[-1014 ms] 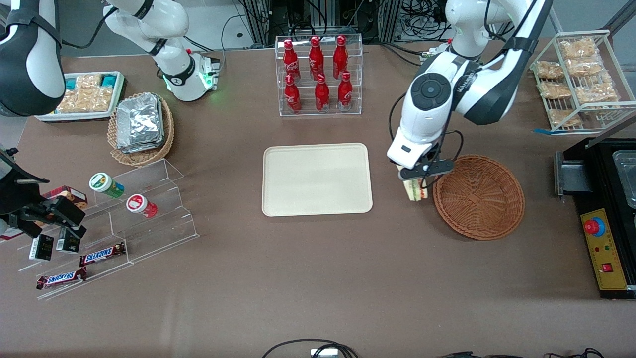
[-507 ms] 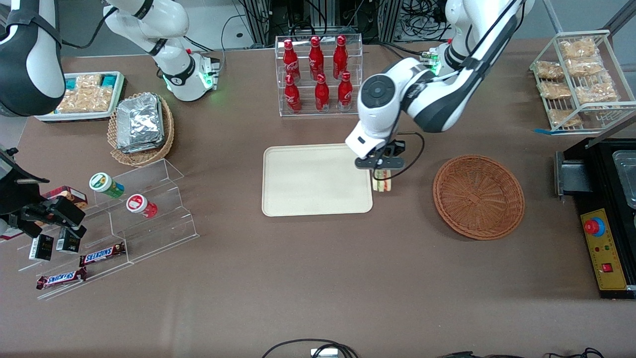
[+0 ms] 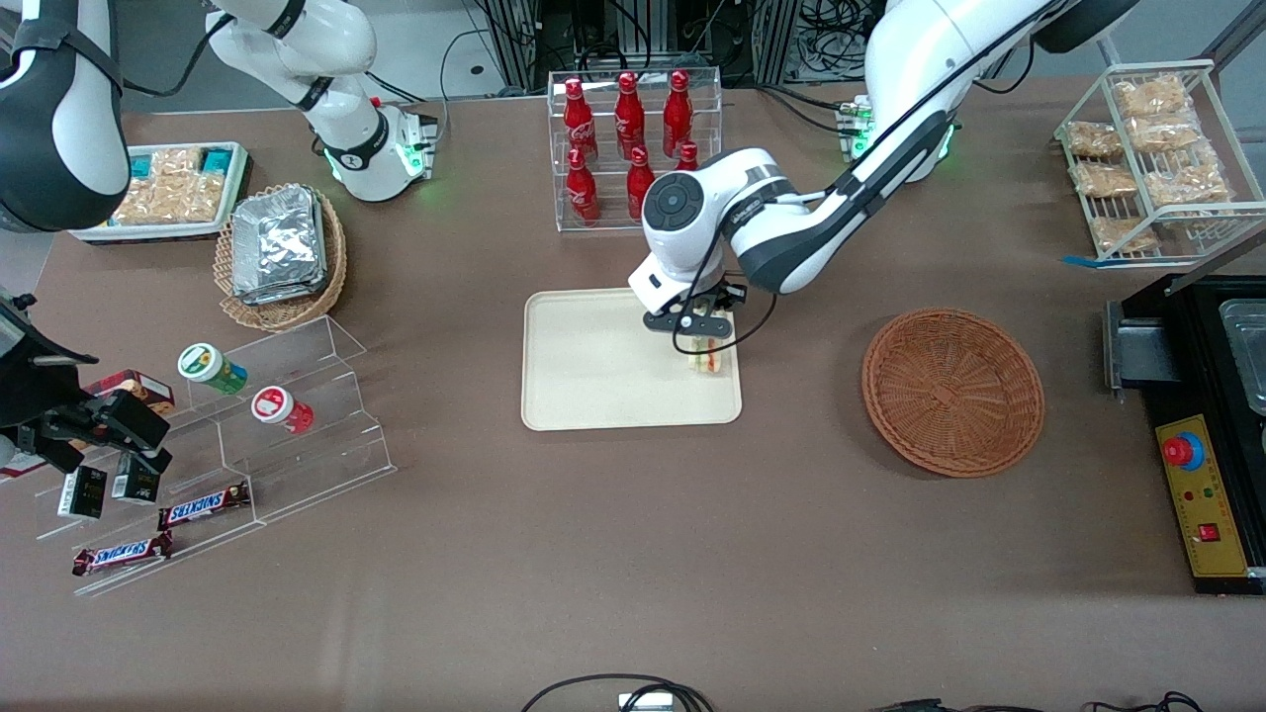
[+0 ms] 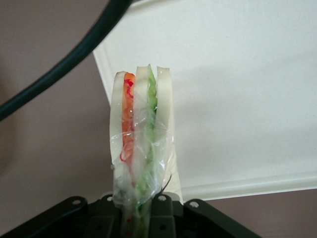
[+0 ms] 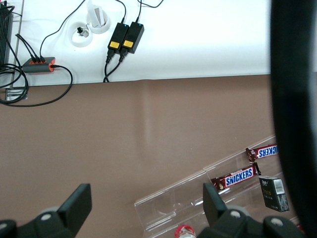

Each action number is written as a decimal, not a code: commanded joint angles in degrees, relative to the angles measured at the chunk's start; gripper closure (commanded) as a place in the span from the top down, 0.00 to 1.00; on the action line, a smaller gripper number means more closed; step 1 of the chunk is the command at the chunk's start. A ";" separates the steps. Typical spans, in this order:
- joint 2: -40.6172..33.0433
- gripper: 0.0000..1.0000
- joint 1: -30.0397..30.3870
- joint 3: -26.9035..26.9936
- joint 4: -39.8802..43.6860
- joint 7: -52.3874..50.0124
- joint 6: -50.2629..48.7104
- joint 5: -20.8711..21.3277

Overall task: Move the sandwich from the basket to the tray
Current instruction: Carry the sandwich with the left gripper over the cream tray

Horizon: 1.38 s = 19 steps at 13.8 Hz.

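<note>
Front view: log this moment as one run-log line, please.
phase: carry | gripper: shut on sandwich, over tray edge nearest basket | basket: holds nothing | release: not yet

Red bottles [image 3: 633,148] in clear rack; foil packets [image 3: 279,243] in tan basket; Snickers bars [image 3: 203,506] on acrylic steps.

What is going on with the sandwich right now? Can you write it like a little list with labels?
sandwich: wrapped in clear film, held upright over the tray's edge nearest the basket
hand: shut on the sandwich, above the tray
tray: cream, nothing lying on it yet
basket: brown wicker, nothing in it, beside the tray toward the working arm's end
job: sandwich is out of the basket, not yet set down
</note>
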 commanded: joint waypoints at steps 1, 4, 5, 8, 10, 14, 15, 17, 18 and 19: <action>4.71 0.10 -2.65 -0.08 3.56 -1.43 -0.79 3.19; 7.18 0.10 -3.19 0.01 4.01 -2.49 -0.79 3.90; 7.97 0.11 -3.19 0.01 4.01 -2.93 -0.79 3.99; 8.59 0.15 -3.45 1.15 4.01 -4.51 -0.79 3.90; 8.68 0.20 -3.54 1.15 4.01 -5.47 -0.79 3.99; 9.73 0.66 -3.54 1.15 4.36 -7.94 -0.79 4.51; 9.82 0.84 -3.54 1.15 4.45 -8.03 -0.79 4.69; 9.82 1.00 -3.54 1.15 4.97 -8.03 -0.79 4.52; 9.82 1.00 -3.45 1.15 5.76 -7.94 -0.87 3.99; 9.74 1.00 -3.45 1.15 7.16 -8.11 -1.66 3.73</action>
